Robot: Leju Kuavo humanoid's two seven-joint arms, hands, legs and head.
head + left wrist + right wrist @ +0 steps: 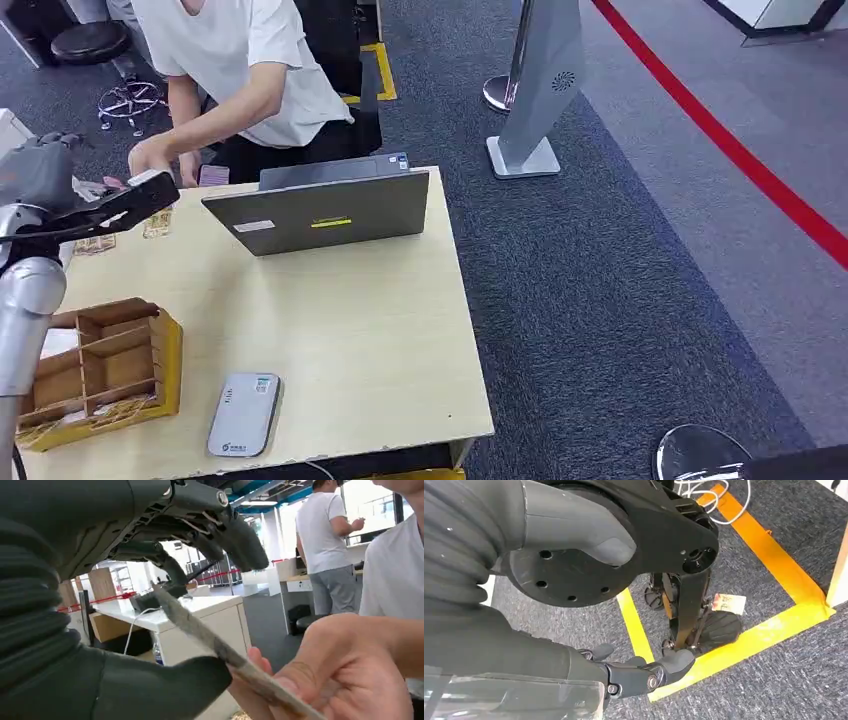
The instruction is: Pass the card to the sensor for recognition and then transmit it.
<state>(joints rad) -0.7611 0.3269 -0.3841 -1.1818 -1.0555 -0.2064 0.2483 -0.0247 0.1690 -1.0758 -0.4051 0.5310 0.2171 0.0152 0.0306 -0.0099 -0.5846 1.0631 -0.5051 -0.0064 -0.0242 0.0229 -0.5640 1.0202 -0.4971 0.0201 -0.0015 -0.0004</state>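
Note:
My left hand (105, 208) reaches out over the table's far left, the card (151, 180) against its thumb and its fingers still open. In the left wrist view the card (200, 630) shows edge-on, with the thumb (165, 687) under it and the dark fingers (235, 537) above. A person's hand (345, 680) grips the card's far end; in the head view that hand (150, 155) sits right at the card. The grey-white sensor (243, 415) lies flat near the table's front edge. My right hand (644, 672) hangs beside my body with its fingers apart, holding nothing.
A grey laptop (320, 212) stands at the table's far side, the person in a white shirt (250, 60) behind it. A yellow compartment box (100, 370) sits front left. Loose cards (95, 243) lie by my left arm. Another card (729, 603) lies on the floor.

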